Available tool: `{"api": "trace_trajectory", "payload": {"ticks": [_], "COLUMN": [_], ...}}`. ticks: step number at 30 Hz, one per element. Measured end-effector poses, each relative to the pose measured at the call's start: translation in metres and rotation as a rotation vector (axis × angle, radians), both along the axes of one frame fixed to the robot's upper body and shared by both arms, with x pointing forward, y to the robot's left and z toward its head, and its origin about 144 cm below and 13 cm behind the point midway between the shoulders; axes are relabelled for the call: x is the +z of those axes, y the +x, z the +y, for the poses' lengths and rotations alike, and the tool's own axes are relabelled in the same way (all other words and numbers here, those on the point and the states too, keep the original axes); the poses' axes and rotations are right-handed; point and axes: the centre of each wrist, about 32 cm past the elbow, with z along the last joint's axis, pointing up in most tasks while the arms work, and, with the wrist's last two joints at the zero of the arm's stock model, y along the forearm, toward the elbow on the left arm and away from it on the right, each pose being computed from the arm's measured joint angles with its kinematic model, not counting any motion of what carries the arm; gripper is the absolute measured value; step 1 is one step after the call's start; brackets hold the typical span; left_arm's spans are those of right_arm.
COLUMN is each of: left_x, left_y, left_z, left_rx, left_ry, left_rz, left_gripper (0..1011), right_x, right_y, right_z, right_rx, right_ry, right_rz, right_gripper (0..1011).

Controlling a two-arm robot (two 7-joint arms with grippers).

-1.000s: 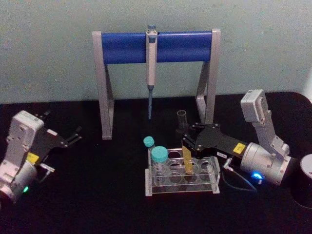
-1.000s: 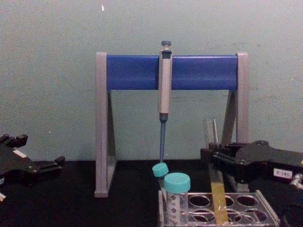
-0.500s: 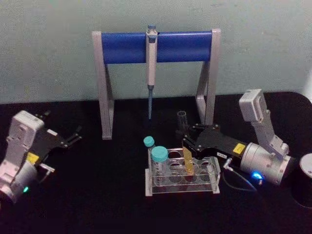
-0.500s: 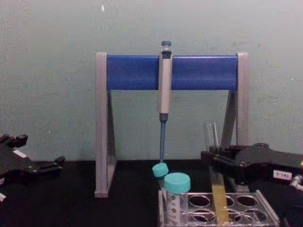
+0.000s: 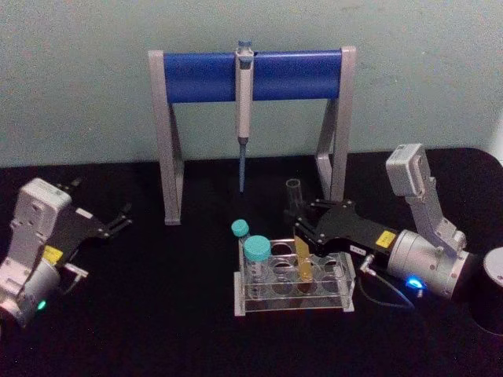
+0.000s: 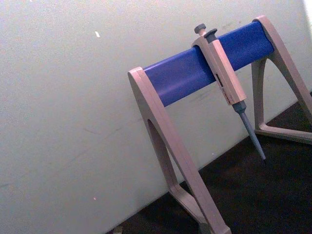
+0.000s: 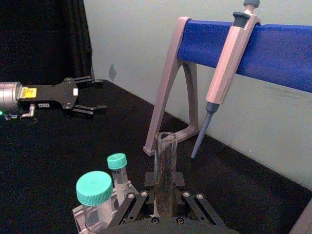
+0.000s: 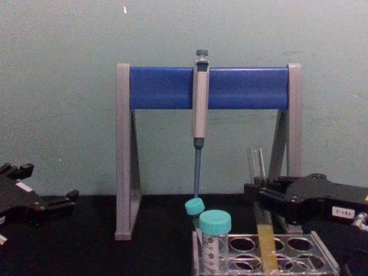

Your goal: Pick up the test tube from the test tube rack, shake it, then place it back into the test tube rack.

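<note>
The test tube point(image 5: 297, 224) stands nearly upright in a hole of the clear test tube rack point(image 5: 339, 296), its yellow-orange liquid down among the holes. My right gripper point(image 5: 302, 229) reaches in from the right and is shut on the tube's middle, above the liquid. The chest view shows the test tube point(image 8: 257, 167) rising above the right gripper point(image 8: 259, 196) and the rack point(image 8: 323, 254). In the right wrist view the test tube point(image 7: 165, 170) stands between the finger links. My left gripper point(image 5: 118, 220) rests open at the far left, away from the rack.
Two teal-capped tubes point(image 5: 257, 250) point(image 5: 240, 228) stand in the rack's left end. Behind it is the grey-and-blue pipette stand point(image 5: 196, 76) with a grey pipette point(image 5: 244, 102) hanging from it. A dark cylinder point(image 5: 493, 279) sits at the right edge.
The tube has sunk slightly into the rack, with the right gripper still on it. The left arm has stayed put.
</note>
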Motion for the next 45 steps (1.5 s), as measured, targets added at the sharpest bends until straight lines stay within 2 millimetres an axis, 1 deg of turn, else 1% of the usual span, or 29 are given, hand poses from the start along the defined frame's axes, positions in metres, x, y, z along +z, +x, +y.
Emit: {"api": "trace_trajectory", "payload": {"ticks": [8,11,12,13,14,15,16,22,23,24,26,29,30,32,33,35,41,45], "left_x": [0.0000,0.0000,0.0000,0.0000,0.0000,0.0000,0.0000,0.0000,0.0000,0.0000,0.0000,0.0000,0.0000,0.0000,0.0000,0.0000,0.0000,0.0000], "left_y": [0.0000,0.0000,0.0000,0.0000,0.0000,0.0000,0.0000,0.0000,0.0000,0.0000,0.0000,0.0000,0.0000,0.0000,0.0000,0.0000,0.0000,0.0000], "left_z": [0.0000,0.0000,0.0000,0.0000,0.0000,0.0000,0.0000,0.0000,0.0000,0.0000,0.0000,0.0000,0.0000,0.0000,0.0000,0.0000,0.0000,0.0000], "left_rx": [0.000,0.000,0.000,0.000,0.000,0.000,0.000,0.000,0.000,0.000,0.000,0.000,0.000,0.000,0.000,0.000,0.000,0.000], "left_ry": [0.000,0.000,0.000,0.000,0.000,0.000,0.000,0.000,0.000,0.000,0.000,0.000,0.000,0.000,0.000,0.000,0.000,0.000], "left_rz": [0.000,0.000,0.000,0.000,0.000,0.000,0.000,0.000,0.000,0.000,0.000,0.000,0.000,0.000,0.000,0.000,0.000,0.000], "left_gripper": [1001,1001,1001,1001,1001,1001,1001,1001,1001,1001,1001,1001,1001,1001,1001,1001,1001,1002], "right_x": [0.0001,0.0001,0.0001,0.0001,0.0001,0.0001,0.0001,0.0000,0.0001,0.0001,0.0001,0.0001,0.0001,0.0001,0.0000,0.0001,0.0004,0.0045], "right_y": [0.0000,0.0000,0.0000,0.0000,0.0000,0.0000,0.0000,0.0000,0.0000,0.0000,0.0000,0.0000,0.0000,0.0000,0.0000,0.0000,-0.0002,-0.0035], "right_z": [0.0000,0.0000,0.0000,0.0000,0.0000,0.0000,0.0000,0.0000,0.0000,0.0000,0.0000,0.0000,0.0000,0.0000,0.0000,0.0000,0.0001,-0.0008], "right_rx": [0.001,0.001,0.001,0.001,0.001,0.001,0.001,0.001,0.001,0.001,0.001,0.001,0.001,0.001,0.001,0.001,0.001,-0.008], "right_ry": [0.001,0.001,0.001,0.001,0.001,0.001,0.001,0.002,0.002,0.002,0.002,0.002,0.002,0.002,0.002,0.002,0.002,0.030], "right_rz": [-0.001,-0.001,-0.001,-0.001,-0.001,-0.001,-0.001,-0.002,-0.002,-0.002,-0.002,-0.002,-0.002,-0.002,-0.002,-0.002,-0.006,-0.044], "right_gripper": [233,274,339,356,399,399,463,644,700,700,784,858,905,932,968,1000,1000,1000]}}
